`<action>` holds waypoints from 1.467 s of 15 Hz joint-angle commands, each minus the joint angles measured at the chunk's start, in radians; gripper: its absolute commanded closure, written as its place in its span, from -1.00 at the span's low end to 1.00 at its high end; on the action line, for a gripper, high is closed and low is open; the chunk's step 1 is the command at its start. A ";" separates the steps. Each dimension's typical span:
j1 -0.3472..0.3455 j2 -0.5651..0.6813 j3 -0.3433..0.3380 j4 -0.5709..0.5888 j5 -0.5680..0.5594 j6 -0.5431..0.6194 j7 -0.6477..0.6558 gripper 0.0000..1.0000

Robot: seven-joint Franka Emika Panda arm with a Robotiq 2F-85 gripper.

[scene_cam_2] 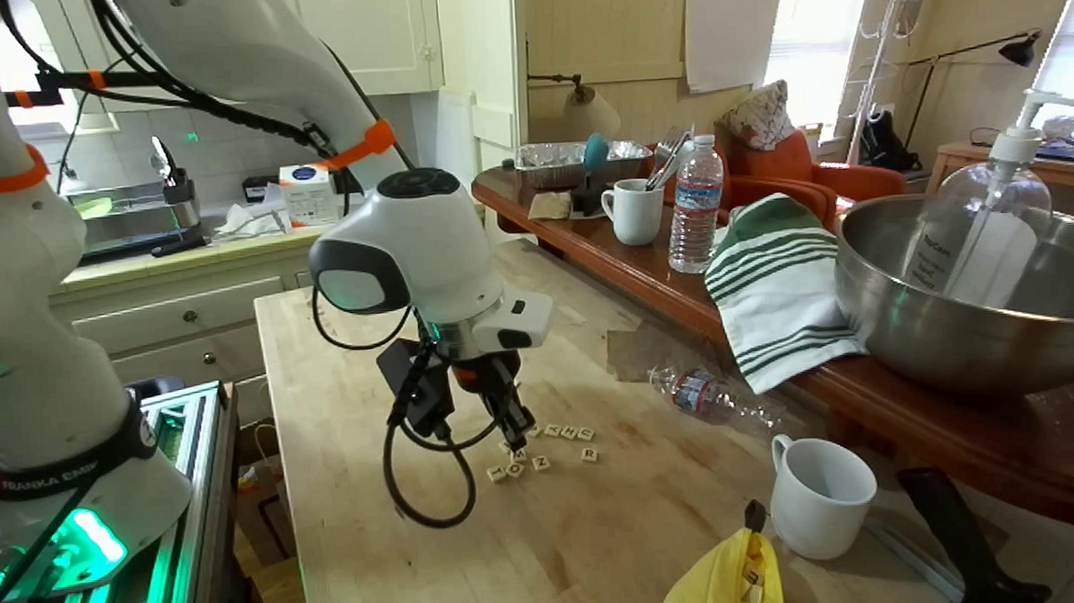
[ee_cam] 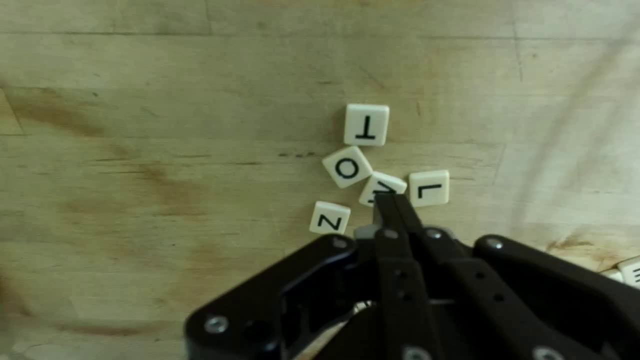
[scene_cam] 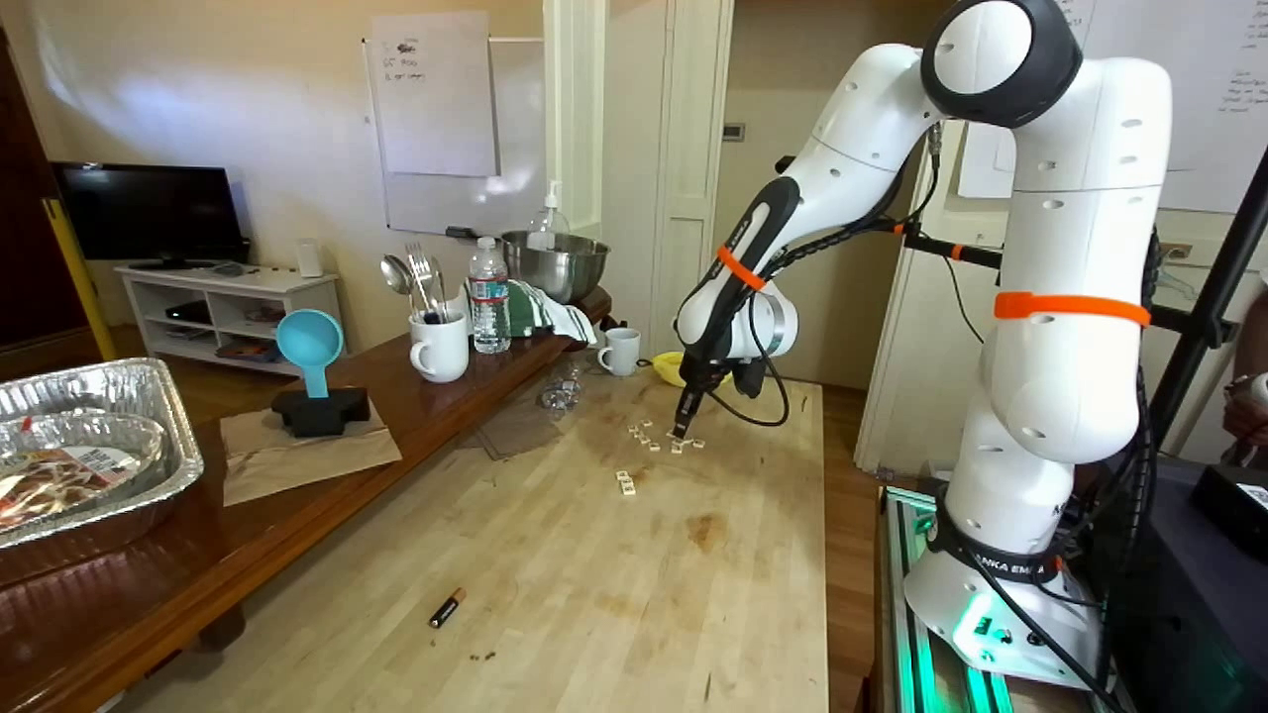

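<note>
Letter tiles — around end effector

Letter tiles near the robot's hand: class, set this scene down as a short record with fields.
Grasper: hand, shut, low over the wooden table
At its tip: partly covered tile, overlapped by it in the wrist view; contact unclear
Readable letters: T tile, O tile, Z tile, L tile
Also on the table: battery, yellow pouch, white mug
Brown ledge: water bottle, steel bowl
</note>
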 commanded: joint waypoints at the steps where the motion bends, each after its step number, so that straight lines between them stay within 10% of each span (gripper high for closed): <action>1: -0.018 0.017 0.026 0.001 0.060 0.004 -0.055 1.00; 12: -0.047 0.063 0.031 0.028 0.110 0.007 -0.095 1.00; 22: -0.020 0.050 -0.030 0.004 -0.079 -0.105 -0.022 1.00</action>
